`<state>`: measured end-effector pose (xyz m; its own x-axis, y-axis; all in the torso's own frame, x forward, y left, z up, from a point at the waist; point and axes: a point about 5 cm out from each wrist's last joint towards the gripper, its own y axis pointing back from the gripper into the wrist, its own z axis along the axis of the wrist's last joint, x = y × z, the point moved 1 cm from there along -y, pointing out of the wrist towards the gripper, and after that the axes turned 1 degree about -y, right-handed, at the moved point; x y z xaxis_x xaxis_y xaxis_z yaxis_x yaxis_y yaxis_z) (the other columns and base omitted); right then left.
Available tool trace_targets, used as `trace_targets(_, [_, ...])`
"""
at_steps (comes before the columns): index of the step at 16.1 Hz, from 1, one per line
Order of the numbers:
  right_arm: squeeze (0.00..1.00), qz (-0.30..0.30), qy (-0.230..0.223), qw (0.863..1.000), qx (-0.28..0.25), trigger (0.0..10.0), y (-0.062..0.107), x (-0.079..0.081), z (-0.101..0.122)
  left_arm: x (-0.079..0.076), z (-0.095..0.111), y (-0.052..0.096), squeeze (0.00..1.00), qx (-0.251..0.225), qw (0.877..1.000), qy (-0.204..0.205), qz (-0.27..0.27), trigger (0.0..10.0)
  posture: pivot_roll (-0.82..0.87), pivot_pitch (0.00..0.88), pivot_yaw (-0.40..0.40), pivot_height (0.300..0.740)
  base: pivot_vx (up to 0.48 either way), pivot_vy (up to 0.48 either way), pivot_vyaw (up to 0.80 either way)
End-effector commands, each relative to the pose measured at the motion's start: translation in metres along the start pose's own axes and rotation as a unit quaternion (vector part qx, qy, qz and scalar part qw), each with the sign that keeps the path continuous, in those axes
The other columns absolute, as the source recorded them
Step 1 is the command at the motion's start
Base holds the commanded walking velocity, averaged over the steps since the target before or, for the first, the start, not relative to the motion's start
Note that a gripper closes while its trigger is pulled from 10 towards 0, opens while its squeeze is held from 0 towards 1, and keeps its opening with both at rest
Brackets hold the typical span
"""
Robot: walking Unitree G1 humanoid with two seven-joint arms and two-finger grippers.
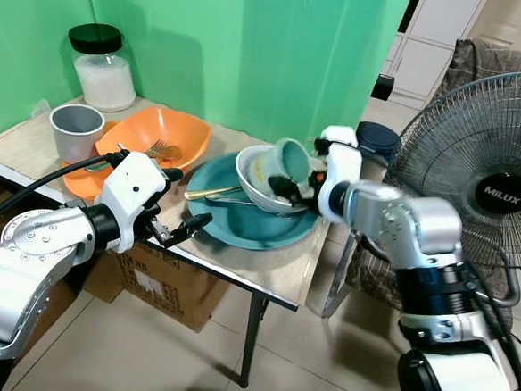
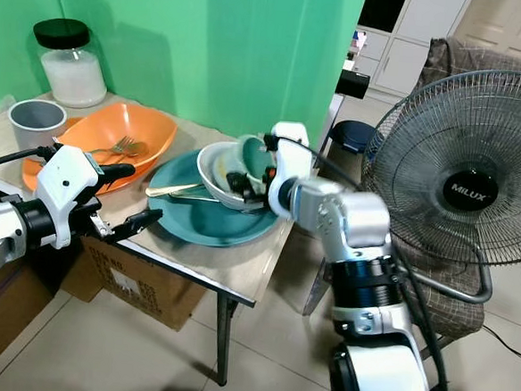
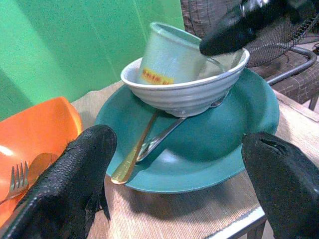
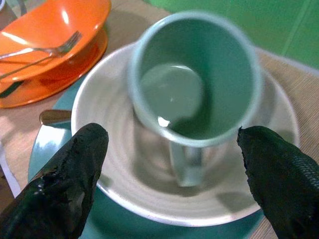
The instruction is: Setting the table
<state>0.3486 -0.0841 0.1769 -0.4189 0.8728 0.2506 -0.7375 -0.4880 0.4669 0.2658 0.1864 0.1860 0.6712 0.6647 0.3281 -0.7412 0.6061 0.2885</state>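
While my right gripper hovers spread over the pale green ceramic mug tipped in the white ribbed bowl, my left gripper waits unclenched near the bowl's teal plate.

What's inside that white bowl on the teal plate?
A pale green mug lies tilted in the bowl, empty, handle down. The right pincer hovers open over it. The mug hides part of the bowl's bottom.
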Motion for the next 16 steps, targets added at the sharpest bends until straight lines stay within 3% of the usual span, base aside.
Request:
trace_targets(1, [0.00, 0.001, 0.002, 1.000, -0.017, 10.0, 0.008, -0.001, 0.012, 0.000, 0.006, 0.001, 0.00, -0.007, 1.000, -0.010, -0.002, 10.0, -0.02, 0.000, -0.046, 0.740, 0.000, 0.000, 0.00])
trace_targets(7, [0.00, -0.008, 0.018, 1.000, 0.002, 10.0, 0.009, 0.001, 0.013, 0.000, 0.009, -0.002, 0.00, -0.010, 1.000, -0.014, -0.010, 10.0, -0.02, 0.000, -0.047, 0.740, 0.000, 0.000, 0.00])
trace_targets(9, [0.00, -0.001, 0.005, 0.999, 0.033, 10.0, 0.007, 0.005, 0.003, -0.002, 0.009, -0.002, 0.00, -0.010, 1.000, -0.016, -0.015, 10.0, -0.02, 0.000, -0.046, 0.740, 0.000, 0.000, 0.00])
trace_targets(16, [0.00, 0.002, -0.013, 0.998, 0.067, 10.0, 0.000, 0.007, -0.008, -0.003, 0.008, -0.003, 0.00, -0.010, 1.000, -0.015, -0.018, 10.0, -0.02, 0.000, -0.051, 0.740, 0.000, 0.000, 0.00])
